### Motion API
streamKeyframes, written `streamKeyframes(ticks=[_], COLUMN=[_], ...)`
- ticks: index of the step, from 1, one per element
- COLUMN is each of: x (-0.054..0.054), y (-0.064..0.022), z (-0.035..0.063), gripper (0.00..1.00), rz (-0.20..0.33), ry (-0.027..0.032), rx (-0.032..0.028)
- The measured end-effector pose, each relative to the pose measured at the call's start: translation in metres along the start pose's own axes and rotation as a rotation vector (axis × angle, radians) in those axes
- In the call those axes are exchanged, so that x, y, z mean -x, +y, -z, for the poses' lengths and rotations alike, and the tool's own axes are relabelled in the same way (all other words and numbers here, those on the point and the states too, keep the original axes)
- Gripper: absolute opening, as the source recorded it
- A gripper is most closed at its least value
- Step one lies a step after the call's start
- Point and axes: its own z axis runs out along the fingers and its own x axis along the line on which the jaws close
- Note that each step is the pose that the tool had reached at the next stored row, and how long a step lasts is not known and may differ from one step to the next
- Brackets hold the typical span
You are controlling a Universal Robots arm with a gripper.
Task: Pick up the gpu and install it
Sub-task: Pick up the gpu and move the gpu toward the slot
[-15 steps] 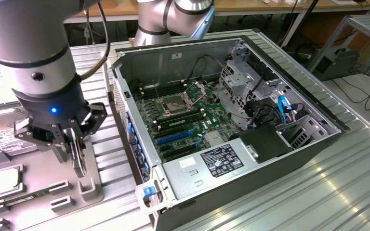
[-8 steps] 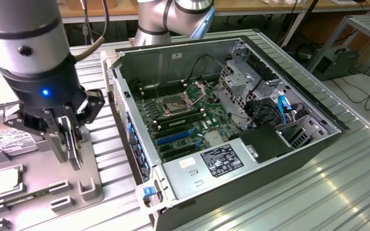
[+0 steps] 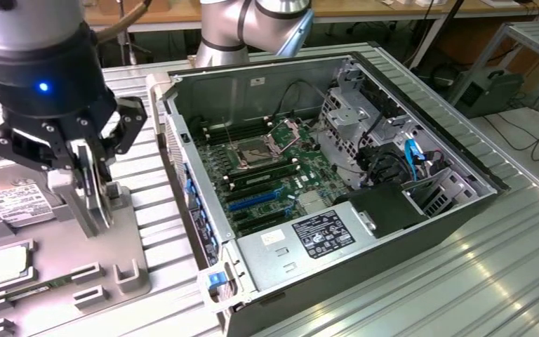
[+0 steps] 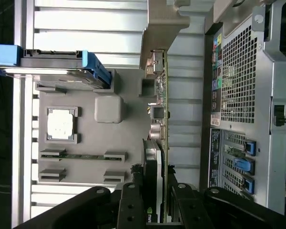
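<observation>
Ribbed metal surface (image 3: 494, 281) runs under everything. The open PC case (image 3: 241, 88) lies on its side and takes the centre and right of the exterior view, with the motherboard (image 3: 288, 168) exposed mid-frame and the power supply (image 3: 316, 235) below it, toward lower centre.

The grey parts holder (image 3: 129, 246) (image 4: 128, 129) sits on the surface in the lower left of the exterior view, just beside the case.

My hand (image 3: 90, 165) (image 4: 155, 191) is in the upper left of the exterior view, above the holder, clamped on the gpu (image 3: 92, 200) (image 4: 159, 133). There's one finger on each face. The card stands on edge, upright, over the holder and outside the case. Can't tell whether its lower edge touches the holder.

In the holder there's a hard drive (image 3: 17, 203) (image 4: 52, 71) at left centre of the exterior view, a CPU (image 3: 8, 263) (image 4: 62, 123) below it, and a memory stick (image 3: 40, 288) (image 4: 83, 156) below that, near the lower left corner.
</observation>
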Motion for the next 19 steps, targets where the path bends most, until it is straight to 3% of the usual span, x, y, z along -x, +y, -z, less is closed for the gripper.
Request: streamKeyframes(ticks=[7,9,19], x=[0.0,0.0,0.0], y=[0.0015,0.0022,0.0042], z=[0.0365,0.0516,0.0963], gripper=[0.28,0.28,0.28], rz=[0.0,0.0,0.0], ry=[0.0001,0.0,0.0], rx=[0.0003,0.0005,0.0005])
